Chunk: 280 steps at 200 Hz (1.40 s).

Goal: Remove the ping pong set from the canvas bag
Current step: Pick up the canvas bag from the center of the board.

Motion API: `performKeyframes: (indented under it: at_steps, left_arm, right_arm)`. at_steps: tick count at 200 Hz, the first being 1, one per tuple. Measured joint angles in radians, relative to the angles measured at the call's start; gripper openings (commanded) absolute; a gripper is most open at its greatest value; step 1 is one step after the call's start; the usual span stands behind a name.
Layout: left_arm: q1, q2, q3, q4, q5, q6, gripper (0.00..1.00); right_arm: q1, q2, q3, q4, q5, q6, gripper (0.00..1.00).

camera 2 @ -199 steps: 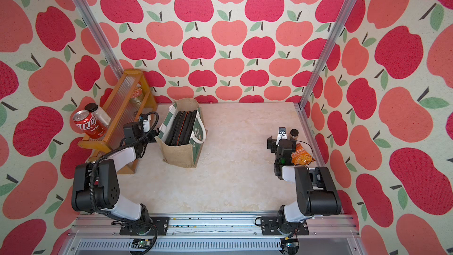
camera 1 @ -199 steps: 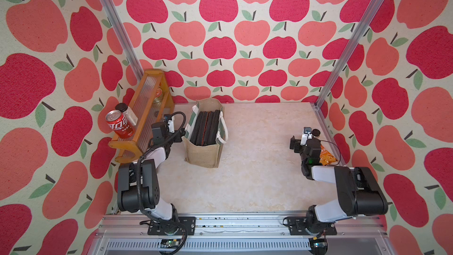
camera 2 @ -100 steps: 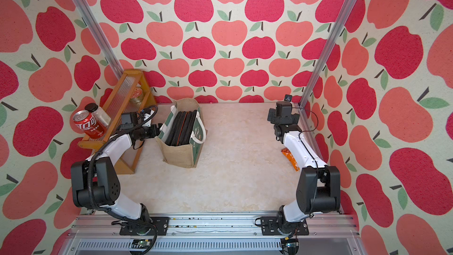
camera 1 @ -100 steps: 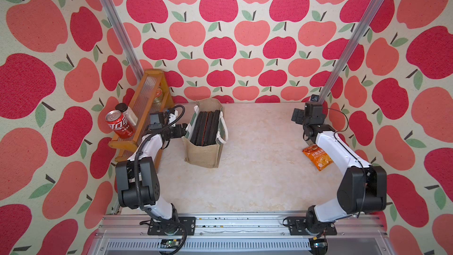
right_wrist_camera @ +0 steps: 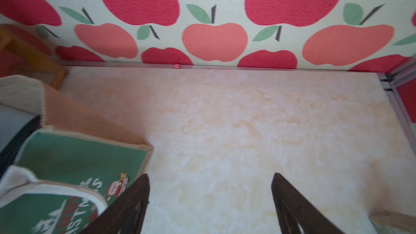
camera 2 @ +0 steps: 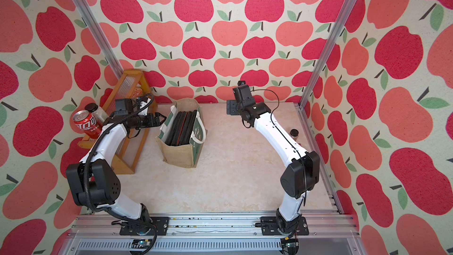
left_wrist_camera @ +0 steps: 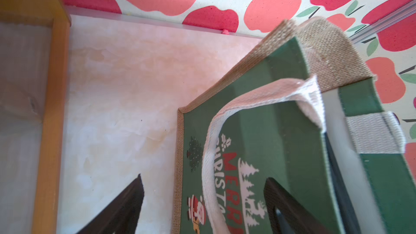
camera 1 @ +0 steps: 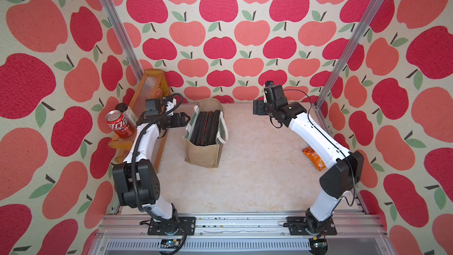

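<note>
The canvas bag (camera 1: 204, 153) (camera 2: 181, 154) stands upright on the table, left of the middle. Its tan jute ends, green printed side (left_wrist_camera: 270, 131) (right_wrist_camera: 78, 154) and white handles (left_wrist_camera: 209, 154) show. The ping pong set (camera 1: 206, 127) (camera 2: 182, 127) is flat black cases standing on edge inside the bag. My left gripper (camera 1: 187, 118) (camera 2: 163, 118) (left_wrist_camera: 203, 177) is open at the bag's left rim, with the near handle lying between its fingers, not pinched. My right gripper (camera 1: 257, 107) (camera 2: 230, 107) (right_wrist_camera: 210, 176) hangs open and empty over bare table, right of the bag.
A wooden rack (camera 1: 147, 89) stands against the left wall, close behind my left arm. It holds a red soda can (camera 1: 120, 123) and a dark-capped bottle (camera 1: 122, 107). An orange snack packet (camera 1: 315, 158) and a small jar (camera 2: 294, 132) lie by the right wall.
My right arm has risen from beside the snack packet and swung toward the back middle of the table. My left gripper has moved up to the bag's left rim.
</note>
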Motion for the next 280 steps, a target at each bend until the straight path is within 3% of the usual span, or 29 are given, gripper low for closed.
performKeyframes:
  at_steps: [51,76,112,166,224,280]
  left_arm:
    - [-0.040,0.000,0.095,-0.082,0.031,0.000,0.79]
    - [-0.074,0.000,0.130,-0.126,0.029,0.023,0.70]
    - [-0.143,0.000,0.145,-0.165,-0.010,0.069,0.67]
    - [-0.161,-0.005,0.121,-0.168,-0.110,0.106,0.52]
    - [-0.161,-0.005,0.100,-0.168,-0.145,0.128,0.00]
    - [-0.163,-0.005,0.100,-0.169,-0.136,0.127,0.00]
  right_arm:
    - [0.100,0.175,0.326,-0.105,-0.176,0.025,0.82]
    - [0.132,0.290,0.501,-0.165,-0.260,0.047,0.79]
    - [0.180,0.432,0.709,-0.266,-0.347,0.061,0.79]
    - [0.272,0.460,0.743,-0.323,-0.410,0.065,0.72]
    - [0.305,0.466,0.751,-0.339,-0.447,0.077,0.67]
    - [0.316,0.552,0.809,-0.417,-0.434,0.088,0.67]
